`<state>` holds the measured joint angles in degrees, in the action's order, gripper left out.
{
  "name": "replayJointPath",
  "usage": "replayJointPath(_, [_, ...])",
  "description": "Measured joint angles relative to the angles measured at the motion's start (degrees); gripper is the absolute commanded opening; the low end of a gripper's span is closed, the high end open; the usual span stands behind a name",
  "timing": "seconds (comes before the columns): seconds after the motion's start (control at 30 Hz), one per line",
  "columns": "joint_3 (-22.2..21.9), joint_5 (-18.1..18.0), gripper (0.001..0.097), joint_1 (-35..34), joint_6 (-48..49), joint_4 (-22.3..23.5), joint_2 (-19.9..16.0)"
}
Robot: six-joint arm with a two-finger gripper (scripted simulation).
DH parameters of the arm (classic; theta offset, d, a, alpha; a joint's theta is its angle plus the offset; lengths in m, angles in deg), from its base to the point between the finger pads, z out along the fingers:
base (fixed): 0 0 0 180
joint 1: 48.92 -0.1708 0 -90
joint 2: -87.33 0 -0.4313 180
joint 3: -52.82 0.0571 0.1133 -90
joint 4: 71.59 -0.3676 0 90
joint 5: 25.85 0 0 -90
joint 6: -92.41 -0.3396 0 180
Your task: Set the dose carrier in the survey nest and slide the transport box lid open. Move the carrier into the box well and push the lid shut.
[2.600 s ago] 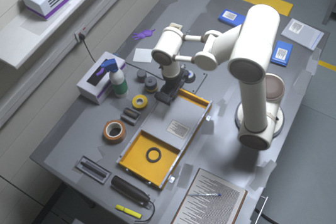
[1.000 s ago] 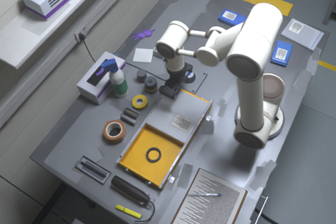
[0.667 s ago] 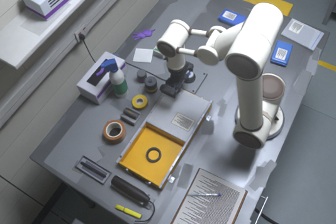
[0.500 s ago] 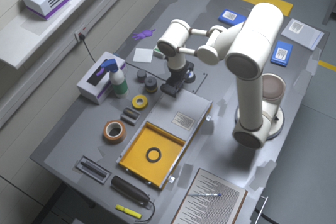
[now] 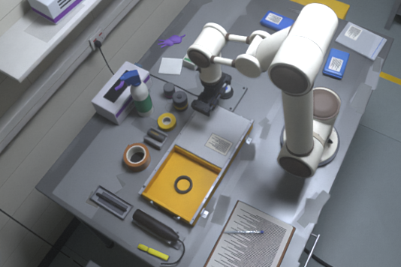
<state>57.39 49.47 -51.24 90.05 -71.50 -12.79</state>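
My gripper [image 5: 202,108] hangs at the far end of the transport box, right over the back edge of its grey lid [image 5: 217,134]. The lid is slid back toward the arm, and the yellow well [image 5: 180,183] with its black ring seat [image 5: 183,184] lies uncovered at the near end. Behind the gripper the survey nest plate [image 5: 229,94] shows a round carrier [image 5: 226,89] with a blue and white top, half hidden by the wrist. The gripper is not closed on the lid's back edge.
Behind the work lie a white pad [image 5: 171,66] and a purple glove [image 5: 171,41]. Left of the box stand a spray bottle [image 5: 140,96], two dark canisters [image 5: 180,100], a yellow tape roll [image 5: 166,121] and an orange one [image 5: 136,156]. A clipboard [image 5: 251,240] lies near right.
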Motion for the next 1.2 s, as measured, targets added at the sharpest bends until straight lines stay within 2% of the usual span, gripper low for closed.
replayJointPath(0.43, [0.0, 0.0, 0.0493, 0.0, 0.0, -0.1, 0.0])
replayJointPath(1.2, [0.0, 0.0, 0.0498, 0.0, 0.0, -0.1, 0.0])
